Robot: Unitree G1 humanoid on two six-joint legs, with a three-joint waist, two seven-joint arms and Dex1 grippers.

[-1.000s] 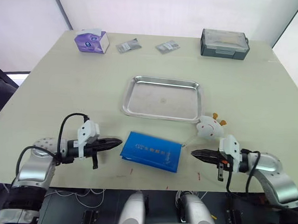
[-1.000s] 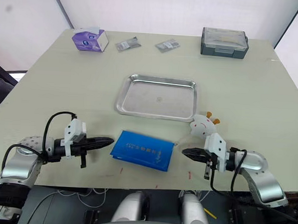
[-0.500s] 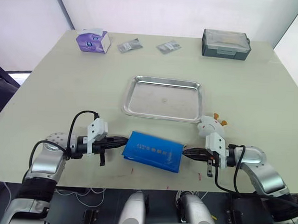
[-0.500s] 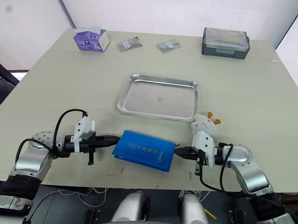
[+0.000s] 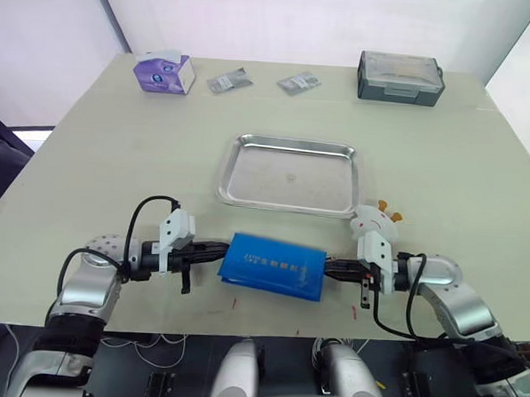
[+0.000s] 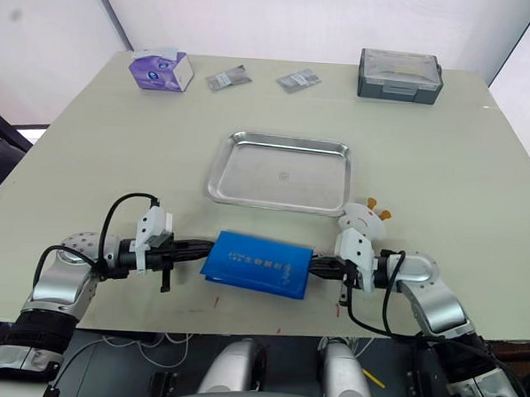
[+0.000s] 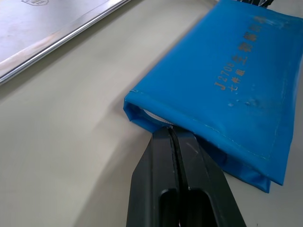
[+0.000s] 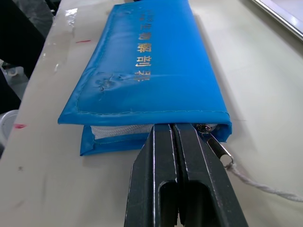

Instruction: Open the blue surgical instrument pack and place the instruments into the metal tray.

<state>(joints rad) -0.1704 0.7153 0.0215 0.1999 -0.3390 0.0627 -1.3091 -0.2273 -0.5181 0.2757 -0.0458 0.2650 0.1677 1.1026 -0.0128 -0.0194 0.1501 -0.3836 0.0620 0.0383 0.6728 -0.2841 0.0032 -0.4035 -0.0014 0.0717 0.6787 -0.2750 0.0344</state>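
Left eye view gives us the cream table (image 5: 480,165) as the biggest thing, and on it, near the middle, the metal tray (image 5: 291,150) lies with a bare floor. Along the far edge sit a dark grey lidded box (image 5: 400,77) on our right and a purple tissue box (image 5: 164,72) on our left, with two small grey packets (image 5: 228,81) (image 5: 298,82) between them. Nearer to us than the tray, apart from its rim and close to the table's front edge, we have the blue surgical instrument pack (image 5: 274,267) lying flat and closed, its lettering facing up. A small white giraffe toy (image 5: 376,221) stands just off the tray's near right corner. Our left gripper (image 5: 219,255) lies low along the table with its fingers pressed together, and its wrist view shows the tips (image 7: 173,137) meeting the pack's left end at the lower seam, where a little white lining peeks out. Our right gripper (image 5: 327,270) comes in from the opposite side, its fingers (image 8: 175,142) likewise closed against each other, with the tips set at the gap between the pack's blue layers, just beside a small metal zipper pull (image 8: 215,143) that trails a white cord (image 8: 260,183) across the table.
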